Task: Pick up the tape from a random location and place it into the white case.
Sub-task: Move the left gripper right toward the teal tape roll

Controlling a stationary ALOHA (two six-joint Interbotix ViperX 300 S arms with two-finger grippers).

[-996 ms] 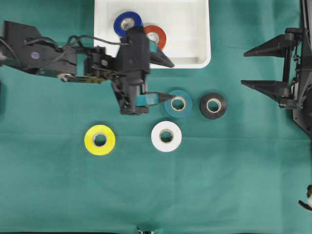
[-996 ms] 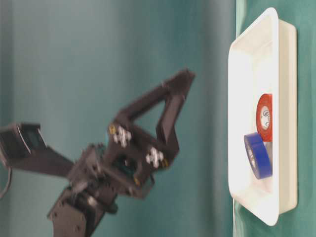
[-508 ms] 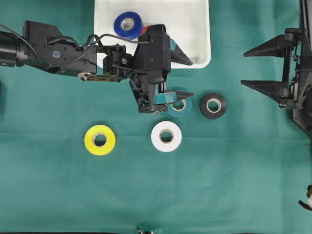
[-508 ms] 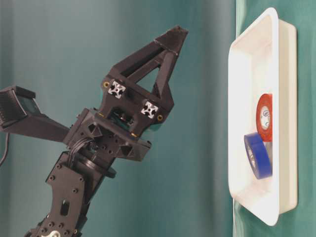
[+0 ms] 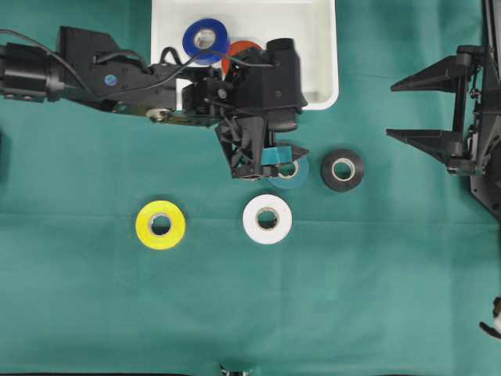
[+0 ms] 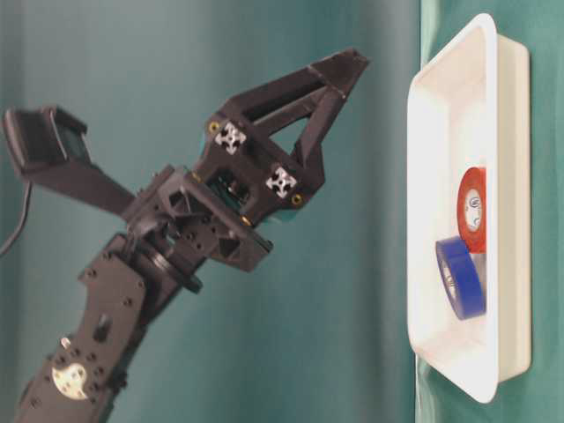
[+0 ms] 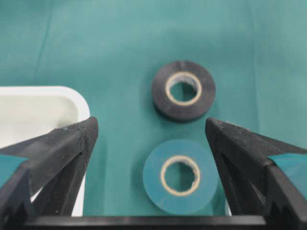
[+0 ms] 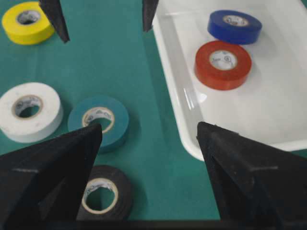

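Still well above the teal tape roll [image 7: 180, 176], the left gripper [image 7: 153, 143] has its jaws spread wide, one to each side of the roll and touching neither side in the wrist view; nothing is held. That spacing suits a grasp across the roll's outer wall, since it lies flat on the bench with its core facing up. Just past it lies the black roll [image 7: 183, 89], close enough that a jaw tip could nudge it on closing, so the approach looks centred on the teal one on purpose. In the overhead view the left gripper [image 5: 270, 160] covers only part of the teal roll, with the white roll [image 5: 267, 218] near below it and the yellow roll [image 5: 160, 225] well apart toward the left. The white case [image 5: 317, 47] sits at the top edge, just beside the working arm, and already carries a blue roll [image 5: 205, 39] and a red roll [image 8: 223, 64]; the carry should be short. The right gripper [image 5: 415, 106] is parked at the right edge, jaws apart and empty, clear of the rolls. Judged step: descent before closing.
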